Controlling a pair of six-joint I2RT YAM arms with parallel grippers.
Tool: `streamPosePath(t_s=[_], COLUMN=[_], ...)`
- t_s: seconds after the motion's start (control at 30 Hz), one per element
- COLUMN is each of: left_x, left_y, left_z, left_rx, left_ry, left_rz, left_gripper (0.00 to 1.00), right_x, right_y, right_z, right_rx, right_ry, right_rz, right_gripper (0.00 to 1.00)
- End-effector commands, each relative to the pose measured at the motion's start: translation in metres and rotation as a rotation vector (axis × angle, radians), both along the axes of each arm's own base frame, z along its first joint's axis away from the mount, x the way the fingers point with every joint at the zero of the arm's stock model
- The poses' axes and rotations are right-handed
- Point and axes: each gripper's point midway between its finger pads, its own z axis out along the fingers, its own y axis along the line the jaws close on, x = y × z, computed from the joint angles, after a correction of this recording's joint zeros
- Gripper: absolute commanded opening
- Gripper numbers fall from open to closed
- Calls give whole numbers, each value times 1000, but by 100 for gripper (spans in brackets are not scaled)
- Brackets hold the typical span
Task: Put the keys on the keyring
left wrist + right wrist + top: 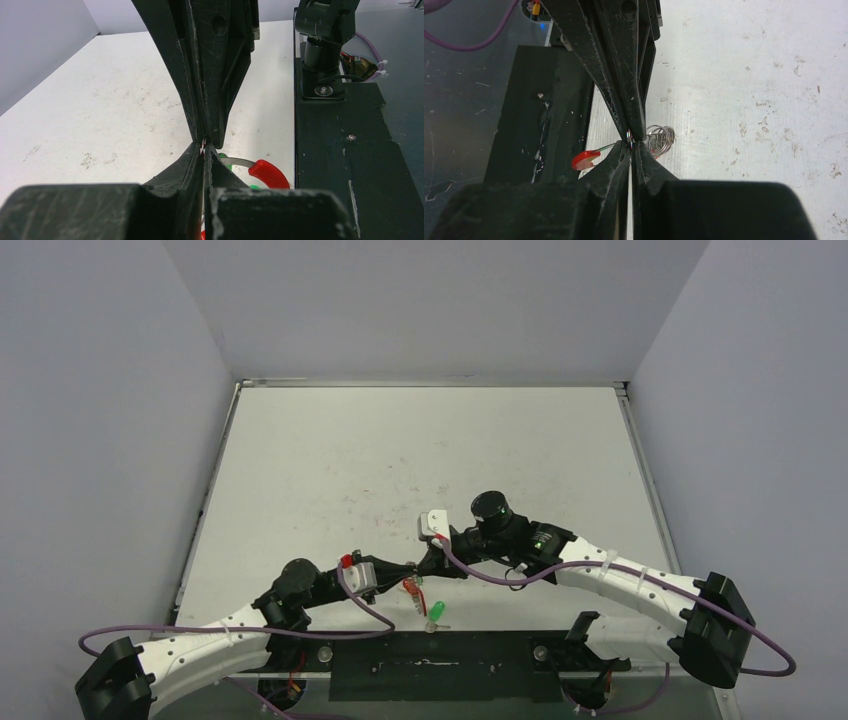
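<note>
My left gripper [406, 571] is clenched on the ring [413, 592]. Its wire runs in between my fingertips, and a glint of metal shows at the pinch in the left wrist view. My right gripper [426, 565] comes in from the opposite side, also clamped tight, tip to tip with the left one. The tips touch right where the wire passes. I cannot tell whether the right fingers have the wire between them or only press against it.

From that meeting point the ring spreads out to both sides. In the right wrist view the red sleeve [585, 160] lies to the left of my tips, toward the black base plate [524, 125], and the silvery coil [660, 138] sits just right of them, over the white table [749, 100].

From above, one green key [437, 610] lies just beside the ring, on its near side, close to the plate's edge. Whether it is on the ring I cannot tell. Only slivers of green show past my left fingers.
</note>
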Motion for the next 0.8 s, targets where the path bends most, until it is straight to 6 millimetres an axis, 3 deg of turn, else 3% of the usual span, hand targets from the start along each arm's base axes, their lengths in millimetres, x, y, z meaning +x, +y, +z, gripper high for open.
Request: streamPosePath(t_s=[0.0, 0.13, 0.23, 0.33, 0.53, 0.77], left_x=[-5, -4, 0, 2, 7, 8], left_y=[-2, -1, 2, 5, 11, 8], left_z=[25, 24, 22, 19, 16, 11], left_rx=[-75, -68, -52, -15, 58, 105], left_ry=[-52, -50, -40, -33, -22, -2], left_rz=[-30, -22, 8, 29, 67, 59], left_gripper=[0, 0, 17, 26, 31, 38], right_x=[3, 2, 3, 8, 17, 12], right_y=[7, 5, 0, -6, -17, -13], right_z=[15, 16, 13, 11, 4, -1], right_rx=[59, 53, 14, -48, -212, -386], right_ry=[-38, -41, -39, -42, -28, -44], right_rz=[20, 19, 6, -24, -92, -116], right_gripper=[0, 0, 0, 0, 0, 0])
